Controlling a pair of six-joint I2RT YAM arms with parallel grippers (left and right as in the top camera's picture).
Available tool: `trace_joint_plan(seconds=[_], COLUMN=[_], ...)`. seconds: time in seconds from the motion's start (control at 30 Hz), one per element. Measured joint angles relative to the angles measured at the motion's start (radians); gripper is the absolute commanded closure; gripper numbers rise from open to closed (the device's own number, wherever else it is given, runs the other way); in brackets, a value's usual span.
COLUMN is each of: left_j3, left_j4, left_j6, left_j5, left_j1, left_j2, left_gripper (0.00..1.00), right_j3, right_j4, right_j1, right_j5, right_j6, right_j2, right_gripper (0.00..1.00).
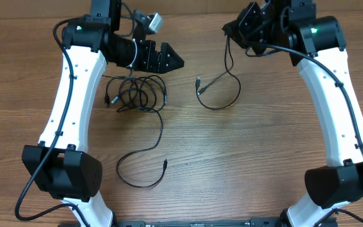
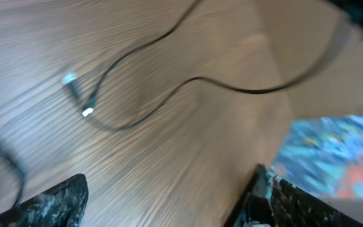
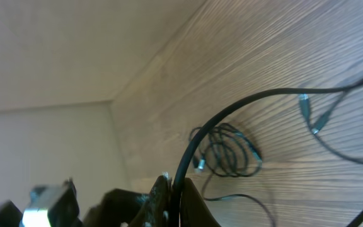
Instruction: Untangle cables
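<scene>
Left wrist view: motion-blurred throughout; loose cable (image 2: 197, 79) runs off the top edge, its plugs (image 2: 69, 79) mere smears; left pincer (image 2: 162, 189) cropped by the bottom edge. Right wrist view: right pincer (image 3: 174, 186) cropped below. Overhead: coil (image 1: 136, 93) strands overlap, count indeterminable; plug types too small to tell.

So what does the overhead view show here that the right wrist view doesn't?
Only overhead: the long strand trailing from the coiled bundle toward the robot's bases, ending in a plug. Both: the open left gripper, the right gripper shut on the separated cable, the bundle, that cable's plug ends and the wooden table.
</scene>
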Motion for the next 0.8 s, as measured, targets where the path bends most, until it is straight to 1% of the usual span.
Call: trace_joint_plan(seconds=[0.17, 0.3, 0.47, 0.57, 0.63, 0.67, 0.73, 0.8], left_j3=[0.000, 0.000, 0.000, 0.000, 0.000, 0.000, 0.000, 0.000], left_j4=[0.007, 0.028, 0.083, 0.121, 0.141, 0.148, 0.162, 0.183], left_j6=[0.056, 0.071, 0.074, 0.075, 0.074, 0.073, 0.072, 0.068], left_j5=[0.082, 0.103, 0.115, 0.115, 0.115, 0.115, 0.115, 0.114], left_j1=[-0.027, -0.054, -0.082, -0.092, -0.094, -0.097, -0.096, -0.098], left_j2=[0.000, 0.000, 0.000, 0.000, 0.000, 0.000, 0.000, 0.000], left_gripper=[0.10, 0.10, 0.12, 0.17, 0.18, 0.20, 0.25, 0.35], right_j3=[0.000, 0.000, 0.000, 0.000, 0.000, 0.000, 0.000, 0.000], right_j4=[0.025, 0.035, 0.042, 0.049, 0.051, 0.051, 0.051, 0.059], right_j1=[0.062, 0.111, 0.142, 0.157, 0.164, 0.167, 0.171, 0.171], right_j5=[0.074, 0.151, 0.189, 0.199, 0.202, 0.200, 0.192, 0.174], right_j6=[0.072, 0.138, 0.219, 0.239, 0.245, 0.251, 0.262, 0.268], right_j2=[0.000, 0.000, 0.000, 0.000, 0.000, 0.000, 0.000, 0.000], right_gripper=[0.96, 0.96, 0.96, 0.96, 0.96, 0.96, 0.96, 0.96])
